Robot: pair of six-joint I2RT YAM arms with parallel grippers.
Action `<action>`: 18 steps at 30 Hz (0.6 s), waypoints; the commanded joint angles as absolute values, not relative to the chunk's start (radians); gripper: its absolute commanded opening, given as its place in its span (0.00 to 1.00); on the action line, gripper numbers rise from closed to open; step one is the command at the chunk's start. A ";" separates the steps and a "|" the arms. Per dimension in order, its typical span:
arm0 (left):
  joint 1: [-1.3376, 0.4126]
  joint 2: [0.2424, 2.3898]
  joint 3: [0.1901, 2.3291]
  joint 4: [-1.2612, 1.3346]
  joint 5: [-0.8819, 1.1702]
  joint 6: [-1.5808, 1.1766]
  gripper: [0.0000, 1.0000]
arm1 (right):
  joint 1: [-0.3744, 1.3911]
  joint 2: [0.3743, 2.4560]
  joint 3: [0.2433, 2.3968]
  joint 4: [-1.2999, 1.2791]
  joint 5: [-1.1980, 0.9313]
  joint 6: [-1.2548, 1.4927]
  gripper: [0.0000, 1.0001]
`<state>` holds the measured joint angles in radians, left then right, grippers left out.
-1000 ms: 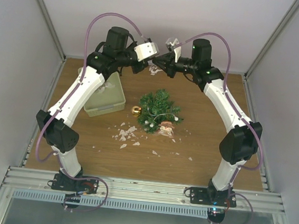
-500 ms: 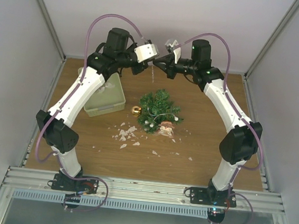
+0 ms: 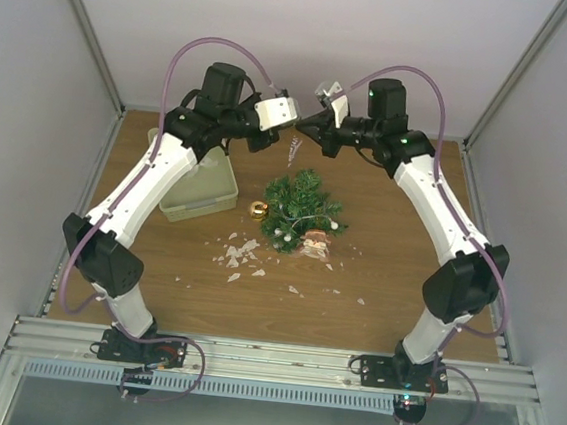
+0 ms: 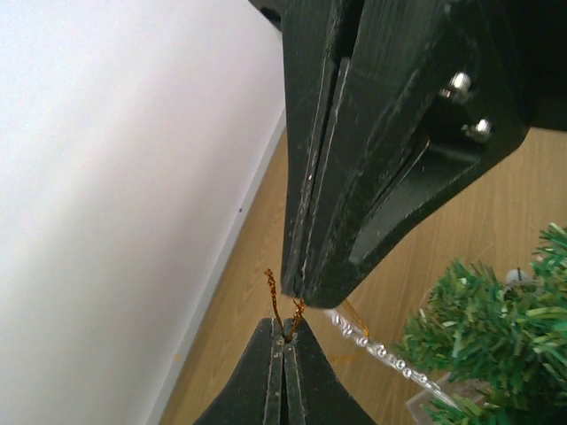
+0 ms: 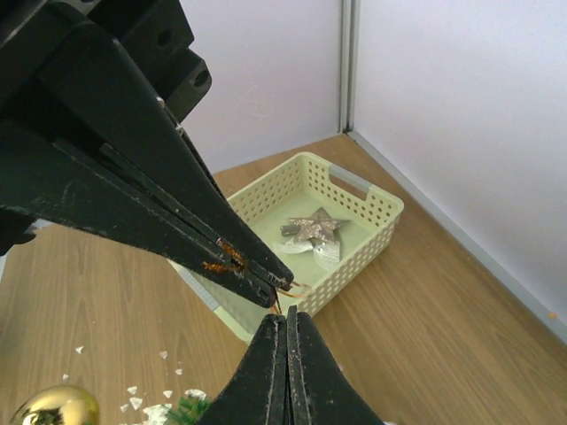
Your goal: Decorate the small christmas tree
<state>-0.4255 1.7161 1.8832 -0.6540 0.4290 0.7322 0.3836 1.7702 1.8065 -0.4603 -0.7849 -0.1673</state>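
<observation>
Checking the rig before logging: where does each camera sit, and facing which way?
Top external: above, behind the left arm and right arm it shows, looking down on the table.
Left wrist: looks past its shut left end effector at the right end effector and small christmas tree.
Right wrist: past its right end effector at the left one and the basket.
Both wrist views share the gold thread.

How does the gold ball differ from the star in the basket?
The gold ball is round and shiny; the star is pointed and silvery with glitter. The ball lies on the table beside the tree; the star lies in the basket. Shared: neither hangs on the tree yet.
</observation>
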 commanded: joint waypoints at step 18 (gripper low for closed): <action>-0.422 1.671 1.814 -0.609 0.443 0.718 0.00 | 0.351 1.595 1.612 -0.523 -0.688 -0.207 0.02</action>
